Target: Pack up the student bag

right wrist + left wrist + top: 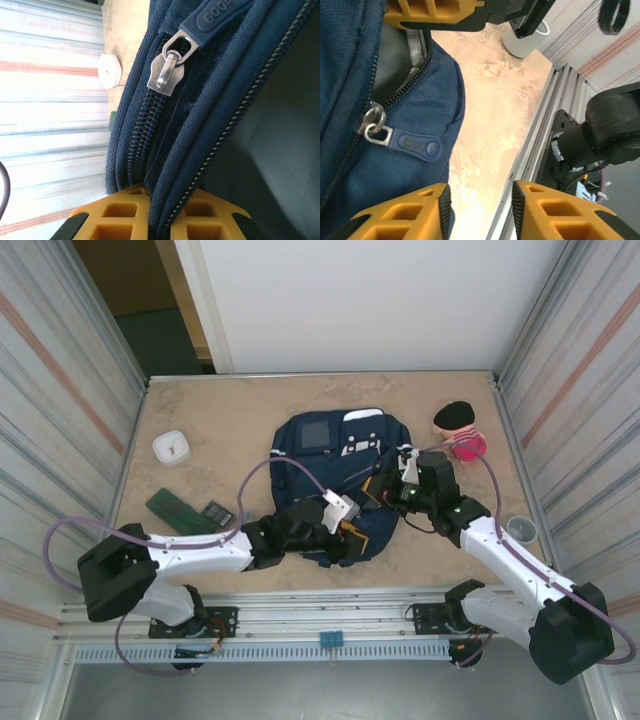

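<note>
One big thing lay mid-table: the student bag (pixel 335 465), front side up, between the two arms. Its soft navy fabric would likely sag and fold rather than keep shape, and it was probably light. The firmest hold looked to be the corded seam beside the zip. The right gripper (pixel 160 207) was pinched on just that edge, cloth squeezed between its yellow fingers. The left gripper (pixel 481 202) hung at the bag's near corner, jaws partly apart with nothing between them. Both arms crowded the opening. To the right were a pink doll (pixel 468 447) and a grey cup (pixel 521 530). To the left lay a green flat item (pixel 180 510) and a white tub (pixel 172 447), all apart from the bag. Smallest, the zipper pull (pixel 415 145) lay near the left fingers, a slim tab likely to slip.
</note>
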`<action>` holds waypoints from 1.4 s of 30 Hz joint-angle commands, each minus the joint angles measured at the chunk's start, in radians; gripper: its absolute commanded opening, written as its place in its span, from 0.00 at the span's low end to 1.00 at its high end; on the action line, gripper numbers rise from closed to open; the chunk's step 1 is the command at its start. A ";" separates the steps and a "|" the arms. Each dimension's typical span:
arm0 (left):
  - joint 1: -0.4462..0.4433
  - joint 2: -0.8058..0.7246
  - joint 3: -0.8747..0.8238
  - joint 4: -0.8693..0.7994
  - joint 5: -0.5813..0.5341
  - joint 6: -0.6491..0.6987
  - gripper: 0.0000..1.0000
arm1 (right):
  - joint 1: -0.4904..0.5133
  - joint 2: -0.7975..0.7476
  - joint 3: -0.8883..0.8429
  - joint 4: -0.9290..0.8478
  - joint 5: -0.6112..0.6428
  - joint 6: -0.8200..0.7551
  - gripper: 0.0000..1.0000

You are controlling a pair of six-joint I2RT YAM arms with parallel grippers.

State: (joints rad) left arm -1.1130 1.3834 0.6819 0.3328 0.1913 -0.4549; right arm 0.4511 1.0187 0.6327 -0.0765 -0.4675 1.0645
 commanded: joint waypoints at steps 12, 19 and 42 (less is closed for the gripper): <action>0.068 -0.202 -0.119 -0.098 -0.167 -0.198 0.65 | -0.016 -0.022 0.045 0.030 -0.020 -0.025 0.04; 0.076 -0.142 -0.104 -0.015 -0.053 -0.212 0.64 | -0.010 -0.023 0.047 0.046 -0.028 -0.012 0.04; -0.123 -0.007 0.153 -0.236 -0.491 -0.367 0.63 | 0.023 -0.016 0.059 0.060 -0.010 0.005 0.03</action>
State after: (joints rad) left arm -1.2327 1.3422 0.7773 0.1097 -0.2138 -0.7967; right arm 0.4606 1.0187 0.6361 -0.0765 -0.4690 1.0653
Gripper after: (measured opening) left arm 0.630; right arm 0.106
